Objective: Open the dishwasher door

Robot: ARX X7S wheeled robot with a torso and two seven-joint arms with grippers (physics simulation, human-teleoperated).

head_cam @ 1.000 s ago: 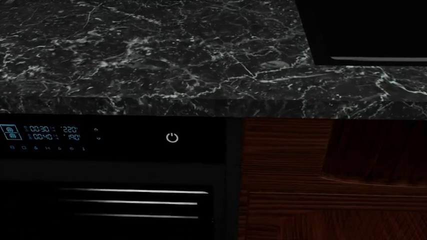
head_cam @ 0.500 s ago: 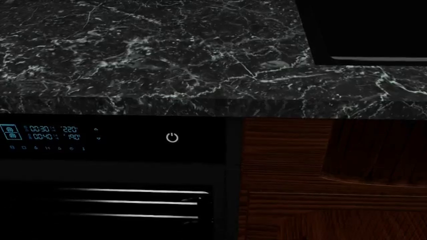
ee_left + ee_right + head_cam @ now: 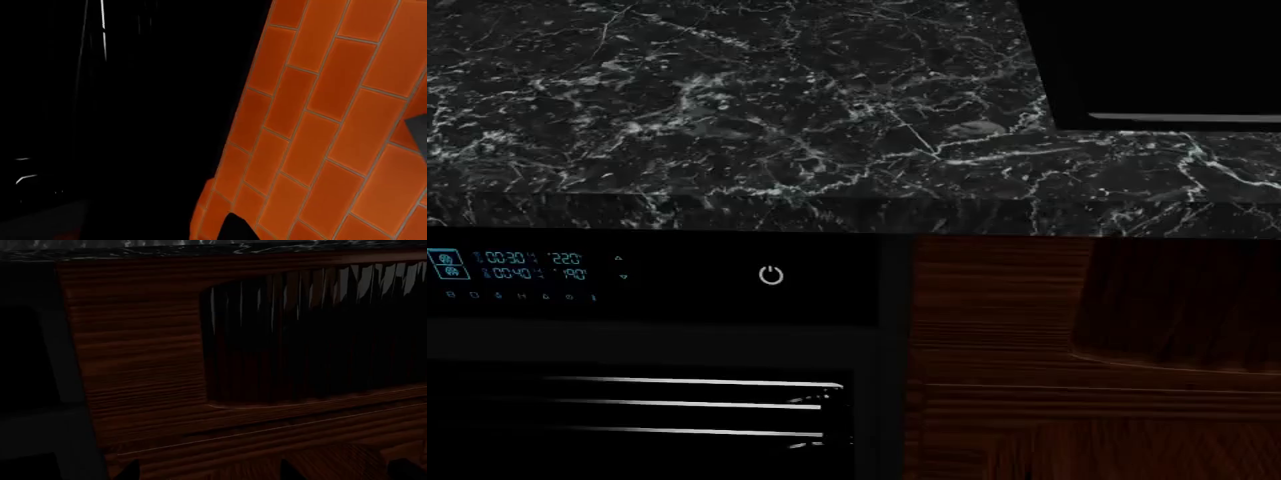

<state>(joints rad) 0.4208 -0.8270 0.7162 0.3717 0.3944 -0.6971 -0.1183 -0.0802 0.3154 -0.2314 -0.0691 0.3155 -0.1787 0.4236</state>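
The dishwasher door is the glossy black panel below the control strip with cyan digits and a white power symbol. Thin bright horizontal lines cross it. Neither gripper shows in the head view. In the left wrist view a black glossy surface fills one side. A single dark fingertip pokes in at the frame edge over orange tiles. The rest of the left gripper is lost in black. In the right wrist view my right gripper is open, its two dark fingertips wide apart before a wood cabinet front.
A black marble countertop runs above the dishwasher, with a black rectangular basin at its far right. Reddish-brown wood cabinet fronts stand right of the dishwasher, with a ribbed recess. The floor is orange tile.
The bright lines on the dishwasher door have stayed in place. Small glints at their right end have appeared and grown brighter. The head view itself has stayed put.
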